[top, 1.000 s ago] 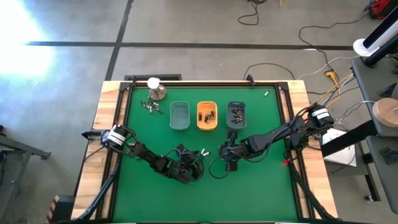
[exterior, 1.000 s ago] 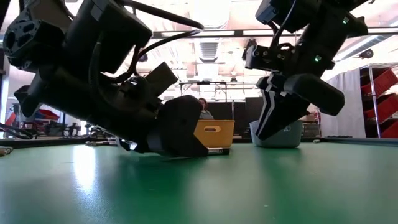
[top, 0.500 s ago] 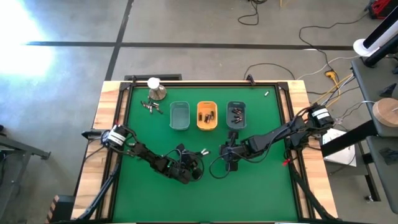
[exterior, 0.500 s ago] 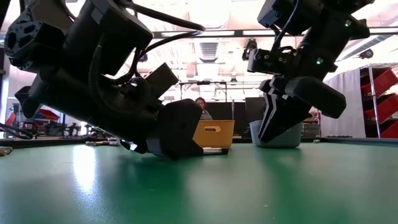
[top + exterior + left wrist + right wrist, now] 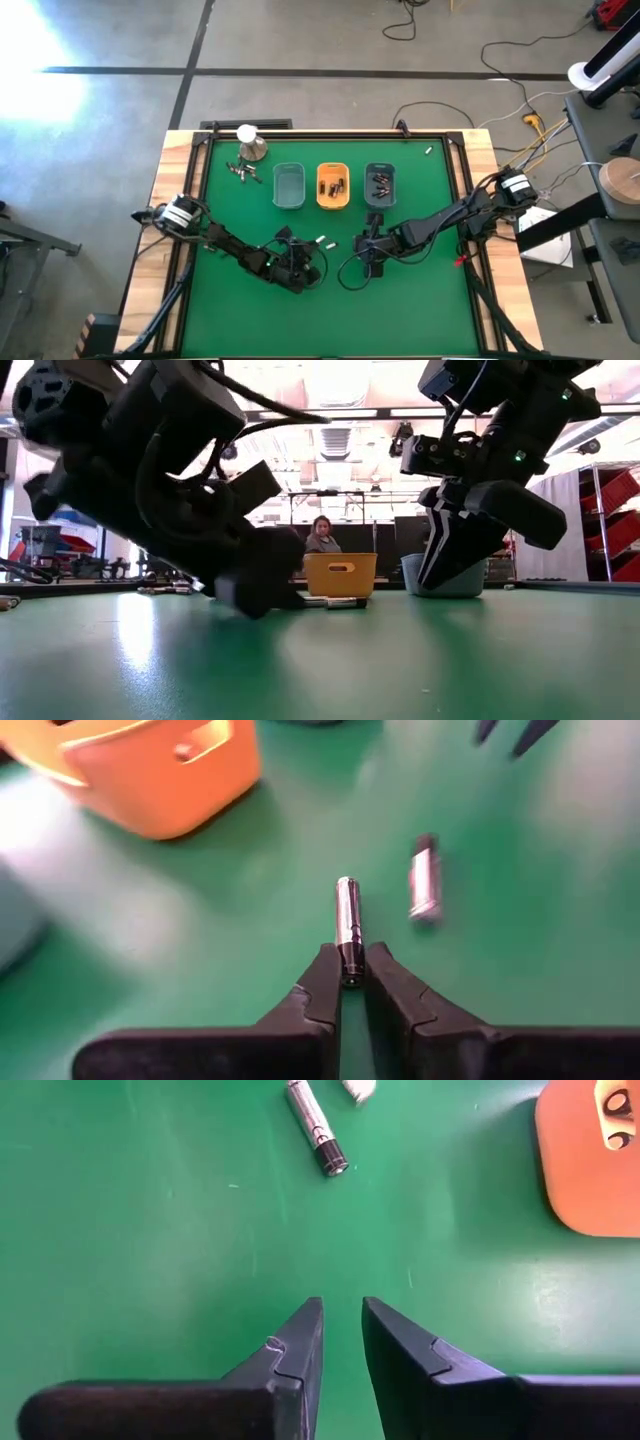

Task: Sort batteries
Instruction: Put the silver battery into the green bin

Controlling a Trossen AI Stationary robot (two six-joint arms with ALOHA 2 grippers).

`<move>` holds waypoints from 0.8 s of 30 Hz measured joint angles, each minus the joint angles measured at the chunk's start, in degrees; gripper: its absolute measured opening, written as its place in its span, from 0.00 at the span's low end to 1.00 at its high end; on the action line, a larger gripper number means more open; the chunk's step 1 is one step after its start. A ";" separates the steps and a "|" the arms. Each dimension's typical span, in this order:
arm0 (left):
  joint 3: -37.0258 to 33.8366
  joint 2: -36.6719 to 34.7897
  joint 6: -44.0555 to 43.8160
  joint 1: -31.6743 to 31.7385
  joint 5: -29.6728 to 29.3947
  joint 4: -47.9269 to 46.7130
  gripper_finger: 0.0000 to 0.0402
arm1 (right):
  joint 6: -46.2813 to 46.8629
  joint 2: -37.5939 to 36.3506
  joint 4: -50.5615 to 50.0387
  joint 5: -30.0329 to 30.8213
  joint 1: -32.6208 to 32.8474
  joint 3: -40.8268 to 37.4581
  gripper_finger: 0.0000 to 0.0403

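One battery (image 5: pixel 347 925) on the green bench (image 5: pixel 430 290) is pinched only at its end by the left tool (image 5: pixel 346 982); it could pivot out when lifted. The right tool (image 5: pixel 341 1342) is held narrow, empty.

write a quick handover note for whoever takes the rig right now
Left gripper: fingers shut on a battery at the table's front middle; a second loose battery lies beside it.
Right gripper: holds nothing, hovering just right of there.
Done: batteries lie in the orange tray and the dark tray.
Left: the held one, the loose one, the cluster by the clear tray.
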 joint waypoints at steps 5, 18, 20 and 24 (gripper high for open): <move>-0.40 -5.72 -0.23 0.08 0.06 -12.46 0.02 | 0.19 0.00 0.67 0.00 0.60 -0.18 0.20; -0.73 -21.32 6.83 4.85 7.26 -28.13 0.02 | 2.75 0.04 1.44 -0.44 1.31 -1.45 0.23; -0.70 -23.85 11.96 6.43 8.22 -28.14 0.02 | 3.02 0.04 2.29 -0.62 1.65 -1.54 0.22; -0.67 -30.16 21.24 11.91 14.28 -27.61 0.02 | 3.64 0.06 2.44 -3.57 2.01 -1.77 0.19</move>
